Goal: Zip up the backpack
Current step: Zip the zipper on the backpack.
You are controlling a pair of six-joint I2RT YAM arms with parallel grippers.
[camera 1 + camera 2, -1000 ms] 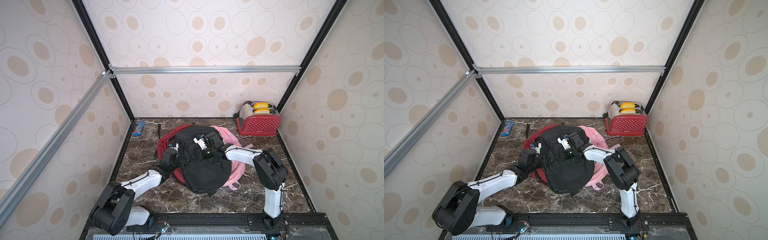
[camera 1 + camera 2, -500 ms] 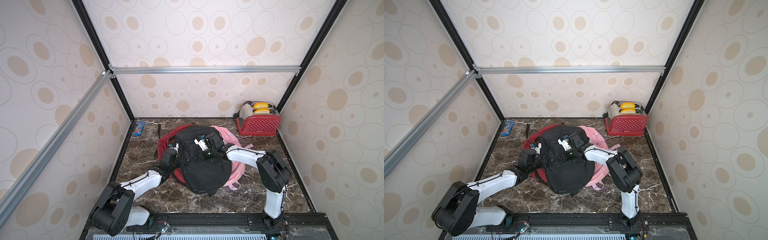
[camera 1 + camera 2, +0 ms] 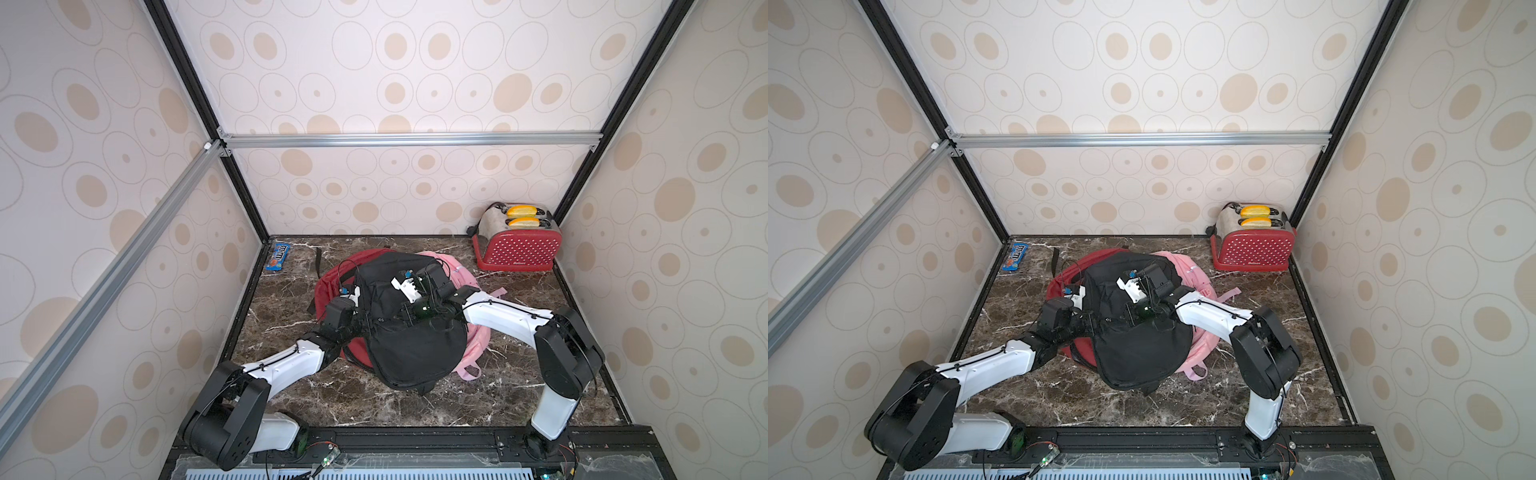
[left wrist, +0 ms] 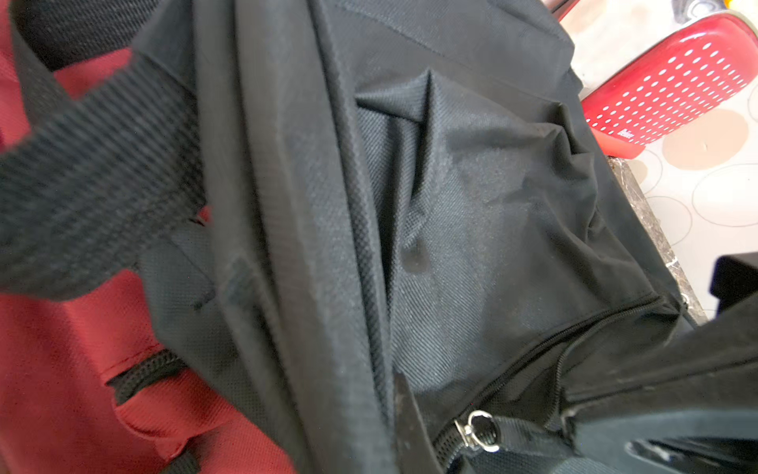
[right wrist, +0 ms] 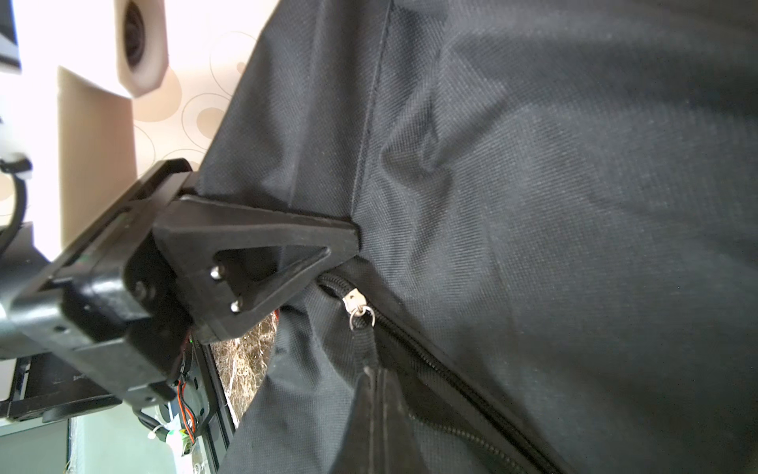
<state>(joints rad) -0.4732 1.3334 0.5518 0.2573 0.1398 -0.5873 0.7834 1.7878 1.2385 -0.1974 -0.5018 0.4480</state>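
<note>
A black backpack [image 3: 415, 349] [image 3: 1138, 353] lies on top of a red one and a pink one. My left gripper [image 3: 368, 322] [image 3: 1090, 322] [image 4: 389, 394] is shut on a fold of the black fabric at the bag's left edge, seen from the side in the right wrist view [image 5: 348, 236]. The silver zipper slider [image 5: 357, 305] [image 4: 478, 431] sits just beside that pinch. Its black pull strap runs into my right gripper [image 5: 375, 373] [image 3: 409, 313] [image 3: 1130, 316], which is shut on it. Beyond the slider the zip teeth [image 5: 451, 390] lie parted.
The red backpack [image 3: 332, 282] and the pink backpack [image 3: 478, 332] stick out from under the black one. A red dotted toaster [image 3: 517, 245] stands in the back right corner. A blue candy packet [image 3: 278, 257] lies by the left wall.
My right arm's elbow has swung outward to the right while its gripper stays at the zip and has closed slightly tighter. The left arm has not moved.
</note>
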